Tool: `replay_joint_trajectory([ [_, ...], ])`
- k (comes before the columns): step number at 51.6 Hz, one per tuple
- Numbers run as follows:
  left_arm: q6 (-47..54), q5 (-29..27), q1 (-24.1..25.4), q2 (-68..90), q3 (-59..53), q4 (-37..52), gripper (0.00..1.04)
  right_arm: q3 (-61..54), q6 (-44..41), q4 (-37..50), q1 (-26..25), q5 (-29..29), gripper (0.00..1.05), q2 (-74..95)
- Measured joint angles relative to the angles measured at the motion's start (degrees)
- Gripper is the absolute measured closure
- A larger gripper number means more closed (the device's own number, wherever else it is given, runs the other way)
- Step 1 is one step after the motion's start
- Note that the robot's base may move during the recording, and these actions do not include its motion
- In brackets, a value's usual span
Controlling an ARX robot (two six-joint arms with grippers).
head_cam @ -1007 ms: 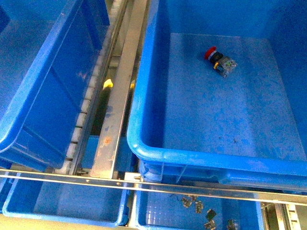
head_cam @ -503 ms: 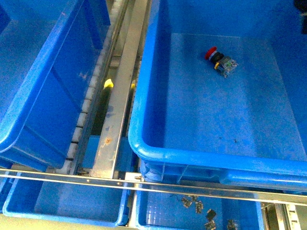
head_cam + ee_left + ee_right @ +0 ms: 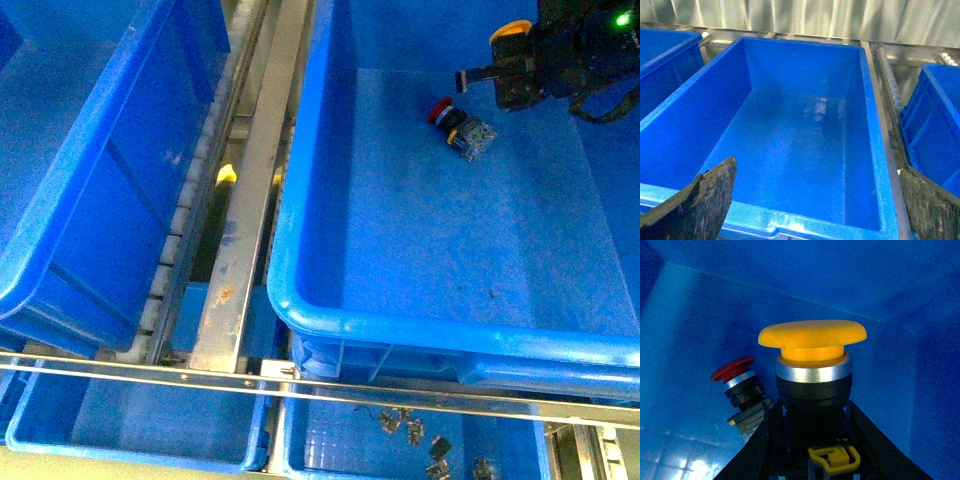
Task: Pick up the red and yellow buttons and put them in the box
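The red button lies on its side on the floor of the big blue box, near the far wall. It also shows in the right wrist view. My right gripper is inside the box at the far right, just above and right of the red button. It is shut on the black body of the yellow button, whose yellow cap shows above the jaws. My left gripper is open and empty over the near rim of another deep blue crate; it is out of the front view.
A second deep blue crate stands at the left, across a metal roller rail. Shallow blue trays lie below the front bar; the right one holds several small metal parts.
My right gripper has come into the front view at the box's far right corner, carrying the yellow button, and now hangs beside the red button. The red button has not moved.
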Motion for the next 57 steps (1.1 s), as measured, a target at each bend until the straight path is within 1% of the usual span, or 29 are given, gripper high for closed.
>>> replay_joint_trajectory([
  [4, 0.0, 0.0, 0.0, 0.0, 0.0, 0.0, 0.08, 2.45, 2.23, -4.31, 0.5, 0.94, 0.78, 1.62],
  [6, -0.02, 0.0, 0.0, 0.0, 0.0, 0.0, 0.08, 3.04, 2.6, -5.14, 0.7, 1.33, 0.78, 1.97],
  [16, 0.0, 0.0, 0.0, 0.0, 0.0, 0.0, 0.08, 4.55, 4.09, -5.75, 1.03, 1.36, 0.77, 2.97],
  [17, -0.02, 0.0, 0.0, 0.0, 0.0, 0.0, 0.08, 4.52, 4.13, -5.77, 1.01, 1.42, 0.72, 2.99],
  [19, 0.0, 0.0, 0.0, 0.0, 0.0, 0.0, 0.08, 4.5, 4.15, -5.66, 1.01, 1.29, 0.66, 3.02],
  [22, 0.0, 0.0, 0.0, 0.0, 0.0, 0.0, 0.08, 4.0, 4.7, -4.81, 0.87, 0.7, 0.52, 2.84],
  [24, 0.0, 0.0, 0.0, 0.0, 0.0, 0.0, 0.08, 3.06, 5.03, -4.13, 0.63, 0.55, 0.44, 2.27],
  [25, -0.02, 0.0, 0.0, 0.0, 0.0, 0.0, 0.08, 1.86, 5.55, -3.39, 0.39, 0.0, 0.39, 1.7],
  [29, 0.0, 0.0, 0.0, 0.0, 0.0, 0.0, 0.08, -2.38, 7.1, -0.24, -0.28, -1.81, 0.25, -0.31],
  [33, -0.02, 0.0, 0.0, 0.0, 0.0, 0.0, 0.08, -6.91, 8.26, 2.29, -1.01, -3.39, 0.15, -3.45],
  [34, 0.0, 0.0, 0.0, 0.0, 0.0, 0.0, 0.08, -9.4, 8.87, 3.1, -1.42, -4.52, 0.1, -5.73],
  [36, 0.0, 0.0, 0.0, 0.0, 0.0, 0.0, 0.08, -12.87, 10.29, 3.65, -2.03, -6.34, 0.05, -9.51],
  [41, 0.0, 0.0, 0.0, 0.0, 0.0, 0.0, 0.08, -22.27, 11.47, 6.45, -3.39, -9.86, 0.06, -20.48],
  [44, -0.02, 0.0, 0.0, 0.0, 0.0, 0.0, 0.08, -31.47, 14.29, 4.63, -4.0, -11.58, 0.06, -32.15],
  [46, 0.0, 0.0, 0.0, 0.0, 0.0, 0.0, 0.08, -37.51, 16.59, 1.9, -3.96, -11.93, 0.06, -40.17],
  [48, 0.0, 0.02, 0.0, 0.0, 0.0, 0.0, 0.08, -43.12, 18.84, -1.68, -3.54, -10.49, 0.06, -48.19],
  [52, 0.0, 0.0, 0.0, 0.0, 0.0, 0.0, 0.08, -49.09, 21.9, -8.37, -2.14, -6.16, 0.06, -59.06],
  [57, -0.02, 0.0, 0.0, 0.0, 0.0, 0.0, 0.08, -51.1, 23.3, -9.94, -1.62, -5.6, 0.06, -65.37],
])
